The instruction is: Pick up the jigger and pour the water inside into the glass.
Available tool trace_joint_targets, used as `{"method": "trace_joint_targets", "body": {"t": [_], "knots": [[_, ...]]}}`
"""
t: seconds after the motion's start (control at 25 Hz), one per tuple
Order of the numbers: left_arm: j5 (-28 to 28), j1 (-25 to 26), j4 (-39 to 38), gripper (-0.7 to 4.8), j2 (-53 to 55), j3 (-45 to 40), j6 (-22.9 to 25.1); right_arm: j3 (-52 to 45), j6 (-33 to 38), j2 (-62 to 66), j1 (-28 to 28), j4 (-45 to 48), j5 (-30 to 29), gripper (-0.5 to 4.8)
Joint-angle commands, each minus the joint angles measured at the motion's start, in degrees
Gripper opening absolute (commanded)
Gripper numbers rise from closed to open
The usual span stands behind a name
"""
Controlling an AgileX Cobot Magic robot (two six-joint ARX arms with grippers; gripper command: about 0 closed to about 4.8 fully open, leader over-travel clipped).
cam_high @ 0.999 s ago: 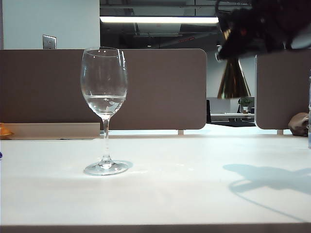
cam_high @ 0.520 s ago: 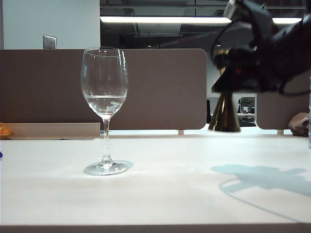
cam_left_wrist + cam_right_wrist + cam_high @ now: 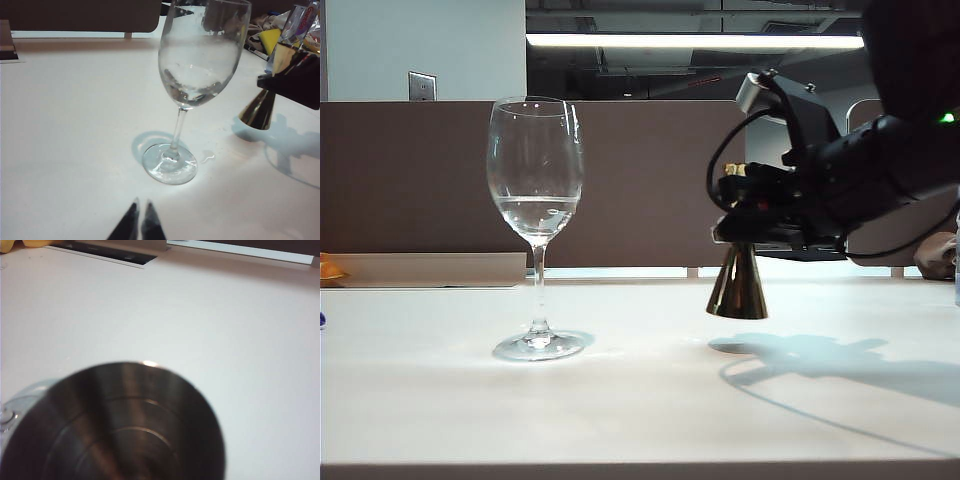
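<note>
Your right gripper (image 3: 745,235) is clamped on the waist of the jigger (image 3: 737,288), upright just above the table (image 3: 620,400), right of the glass (image 3: 534,215). The glass stands apart, holding water (image 3: 534,212). Your left gripper (image 3: 140,222) hovers near the glass, fingertips nearly together, holding nothing.

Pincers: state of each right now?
Left pincer: shut, empty, hovering near the glass.
Right pincer: shut on the jigger, upright just above the table.
</note>
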Motion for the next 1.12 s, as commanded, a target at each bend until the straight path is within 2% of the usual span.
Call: {"method": "trace_joint_targets", "body": {"t": [0.04, 0.64, 0.68, 0.76, 0.92, 1.0, 1.12], "knots": [[0.04, 0.07, 0.13, 0.22, 0.04, -0.09, 0.04, 1.64, 0.20, 1.68, 0.17, 1.68, -0.26, -0.01], [0.04, 0.07, 0.11, 0.22, 0.04, -0.09, 0.04, 2.64, 0.22, 7.61, 1.05, 1.20, -1.20, 0.00], [0.04, 0.07, 0.13, 0.22, 0.04, -0.09, 0.04, 2.64, 0.22, 7.63, 1.14, 0.81, -1.84, 0.20], [0.04, 0.07, 0.13, 0.22, 0.04, -0.09, 0.04, 2.64, 0.22, 7.63, 1.22, 0.83, -1.99, 1.22], [0.04, 0.07, 0.13, 0.22, 0.04, -0.09, 0.04, 2.64, 0.22, 7.63, 1.25, 0.79, -1.99, 1.32], [0.04, 0.07, 0.13, 0.22, 0.04, -0.09, 0.04, 2.64, 0.22, 7.61, 1.25, 0.74, -1.97, 2.30], [0.04, 0.07, 0.11, 0.22, 0.04, -0.09, 0.04, 2.58, 0.22, 7.34, 1.25, 0.20, -1.90, 2.74]]}}
